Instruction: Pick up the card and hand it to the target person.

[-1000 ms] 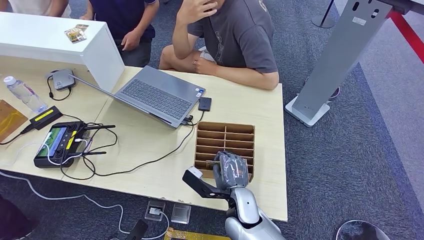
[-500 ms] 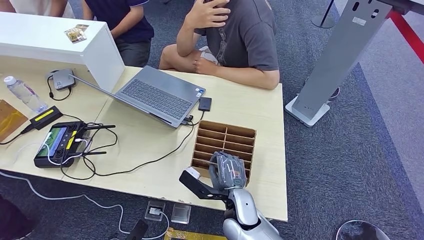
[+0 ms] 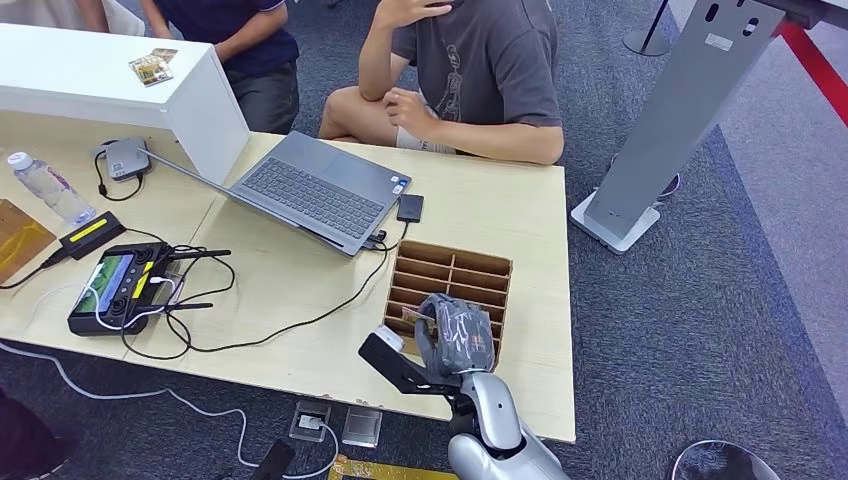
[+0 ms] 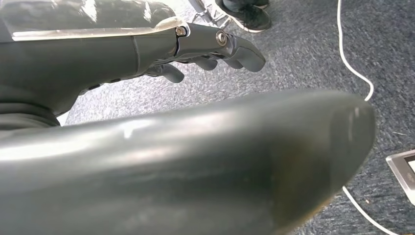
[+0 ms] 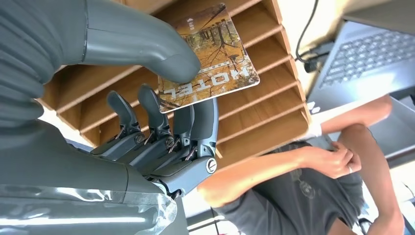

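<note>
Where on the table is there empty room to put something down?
Bare table lies between the laptop, the person's arm and the wooden slot tray, and along the tray's right side. It is crowded on the left, around the controller, cables and bottle.

Head view looks down on the slotted rack (image 3: 449, 291); right wrist view shares it close-up.

On the worktop (image 3: 300, 280), the slotted rack (image 3: 452, 280) sits right of the laptop (image 3: 310, 190); the controller (image 3: 115, 288) lies far left.
</note>
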### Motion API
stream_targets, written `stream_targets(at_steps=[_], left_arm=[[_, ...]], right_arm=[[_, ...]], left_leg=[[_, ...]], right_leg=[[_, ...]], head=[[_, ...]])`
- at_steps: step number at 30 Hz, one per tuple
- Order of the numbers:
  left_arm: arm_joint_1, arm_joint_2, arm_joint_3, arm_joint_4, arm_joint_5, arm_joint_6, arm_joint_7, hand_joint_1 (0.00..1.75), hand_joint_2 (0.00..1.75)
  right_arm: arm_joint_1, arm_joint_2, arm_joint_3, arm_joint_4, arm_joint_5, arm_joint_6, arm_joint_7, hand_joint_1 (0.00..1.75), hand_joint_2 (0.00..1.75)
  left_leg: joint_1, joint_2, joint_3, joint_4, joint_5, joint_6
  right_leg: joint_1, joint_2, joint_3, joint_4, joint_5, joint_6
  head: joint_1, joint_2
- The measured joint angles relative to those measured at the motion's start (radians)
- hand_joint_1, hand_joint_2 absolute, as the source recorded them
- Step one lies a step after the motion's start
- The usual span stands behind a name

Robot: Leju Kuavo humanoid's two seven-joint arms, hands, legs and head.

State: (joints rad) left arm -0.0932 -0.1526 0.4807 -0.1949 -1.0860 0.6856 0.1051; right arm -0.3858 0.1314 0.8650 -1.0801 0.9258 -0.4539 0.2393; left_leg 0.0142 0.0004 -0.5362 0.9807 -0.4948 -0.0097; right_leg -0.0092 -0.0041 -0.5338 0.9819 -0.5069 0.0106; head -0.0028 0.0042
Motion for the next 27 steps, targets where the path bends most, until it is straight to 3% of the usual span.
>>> stream_targets(at_steps=[8,19,27], left_arm=[[0.0,0.0,0.0,0.0,0.001,0.004,0.009,0.0,0.0],[0.001,0.003,-0.005,0.0,-0.022,-0.016,-0.016,0.0,0.0],[0.001,0.01,-0.017,0.0,-0.047,-0.025,-0.022,0.0,0.0]], right_arm=[[-0.009,-0.039,-0.028,-0.097,0.032,-0.06,0.031,1.45,1.75],[-0.038,-0.111,-0.147,-0.267,0.081,-0.146,0.057,1.42,1.75],[-0.091,-0.135,-0.231,-0.311,0.166,-0.214,0.014,1.39,1.75]], left_leg=[[0.0,0.0,0.0,0.0,0.0,0.0],[0.0,0.0,0.0,0.001,0.0,0.0],[0.0,0.0,0.0,0.001,0.0,0.0]], right_leg=[[0.0,0.0,0.0,0.0,0.0,0.0],[0.0,0.0,0.0,0.0,0.0,0.0],[0.0,0.0,0.0,0.0,0.0,0.0]], head=[[0.0,0.0],[0.0,0.0],[0.0,0.0]])
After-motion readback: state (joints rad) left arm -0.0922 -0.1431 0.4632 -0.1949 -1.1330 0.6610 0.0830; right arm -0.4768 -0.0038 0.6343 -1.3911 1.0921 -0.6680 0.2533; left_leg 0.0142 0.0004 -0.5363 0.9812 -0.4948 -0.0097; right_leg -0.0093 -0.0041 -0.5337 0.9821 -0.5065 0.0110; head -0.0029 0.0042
